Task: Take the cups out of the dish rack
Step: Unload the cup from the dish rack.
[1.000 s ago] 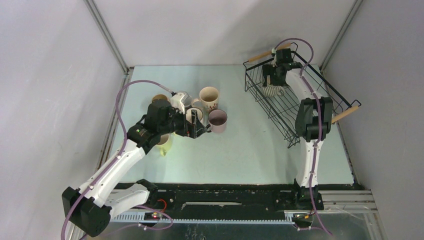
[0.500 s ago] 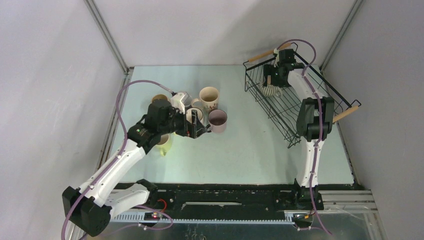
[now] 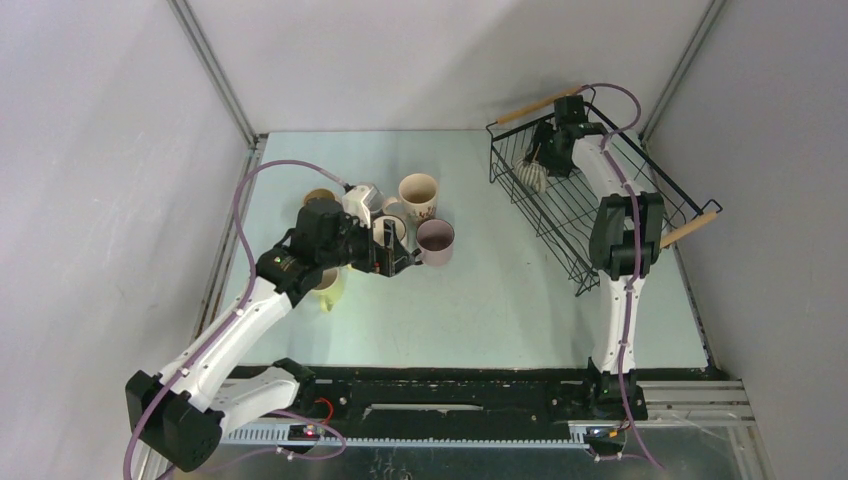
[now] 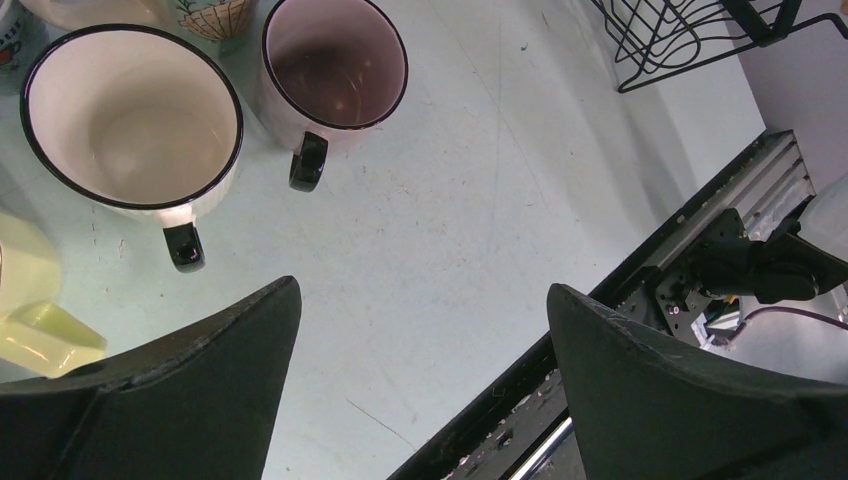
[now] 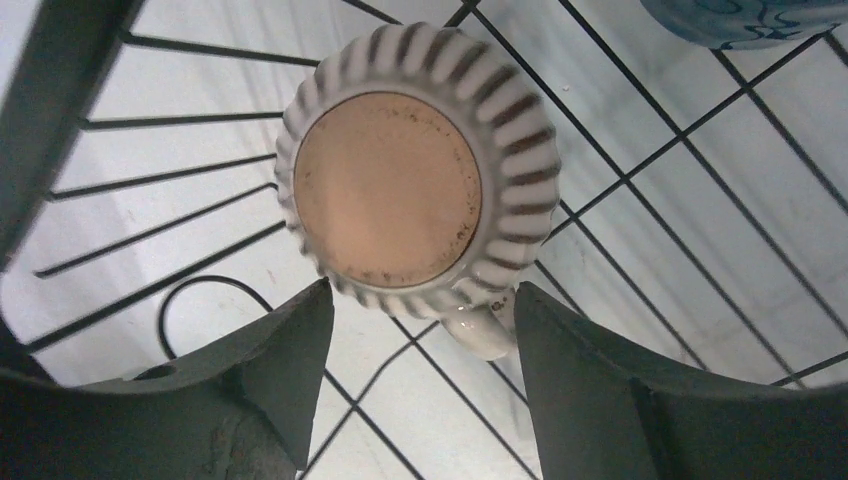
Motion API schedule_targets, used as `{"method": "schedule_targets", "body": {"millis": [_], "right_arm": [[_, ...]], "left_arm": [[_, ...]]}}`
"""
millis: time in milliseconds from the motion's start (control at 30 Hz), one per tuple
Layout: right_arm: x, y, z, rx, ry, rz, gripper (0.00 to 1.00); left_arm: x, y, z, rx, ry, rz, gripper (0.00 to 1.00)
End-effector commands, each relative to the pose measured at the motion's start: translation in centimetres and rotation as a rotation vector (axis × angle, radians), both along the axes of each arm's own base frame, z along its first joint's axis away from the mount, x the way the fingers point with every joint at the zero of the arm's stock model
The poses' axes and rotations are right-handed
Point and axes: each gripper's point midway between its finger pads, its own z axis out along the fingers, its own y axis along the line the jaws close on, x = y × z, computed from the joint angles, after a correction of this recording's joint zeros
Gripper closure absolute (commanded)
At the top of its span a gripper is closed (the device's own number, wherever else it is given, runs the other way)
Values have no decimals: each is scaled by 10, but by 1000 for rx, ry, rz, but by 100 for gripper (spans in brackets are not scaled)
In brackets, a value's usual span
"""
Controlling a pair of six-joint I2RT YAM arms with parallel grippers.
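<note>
Cups already stand in a tight cluster on the left half of the table (image 3: 500,300), and your left claw (image 4: 420,340) hangs just above them, jaws spread wide and holding nothing. Nearest under it is the pale yellow-green cup (image 4: 30,300). Past that stand the cream cup with the black rim (image 4: 130,115) and the mauve-pink cup (image 4: 335,65), side by side and upright, handles toward the camera. The floral cup (image 3: 418,195) and the tan cup (image 3: 318,197) stand behind them, on the far side of the group.

Further back and to the right sits the dish rack (image 3: 566,228), and your work is there. The right claw (image 5: 420,300) reaches down into its far corner over the ribbed beige cup (image 5: 415,165). A round tan face of the cup looks at the wrist camera; you cannot tell whether that is its mouth or its base. The two fingers flank its lower edge, with the stubby handle between them. They look to be touching the ribs, but the pictures do not show whether the cup is clamped yet.

So the step in hand is the pick of this cup. Next you likely need a firm squeeze across the ribs, then a straight lift clear of the wire walls before swinging toward the cluster. A dark blue cup (image 5: 740,20) also waits in the rack, just beyond.
</note>
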Motion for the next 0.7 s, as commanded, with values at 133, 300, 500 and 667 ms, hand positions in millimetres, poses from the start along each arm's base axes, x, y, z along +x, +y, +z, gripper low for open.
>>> {"method": "schedule_targets", "body": {"millis": [133,300,500,667], "right_arm": [[19,28,29,40,-83,-33,19],[12,13,32,-52,-79,-18,13],[-4,0,27,-167,-63,40,13],[-11,2,13,-177,-54,97,15]], "left_arm": [[-3,-3,-2,-15,2,-13,0],[-3,-3,-1,-18,1,-15,0],[-4,-3,0,-22,0,-17,0],[-5,-5,-1,-26,6,-22,0]]}}
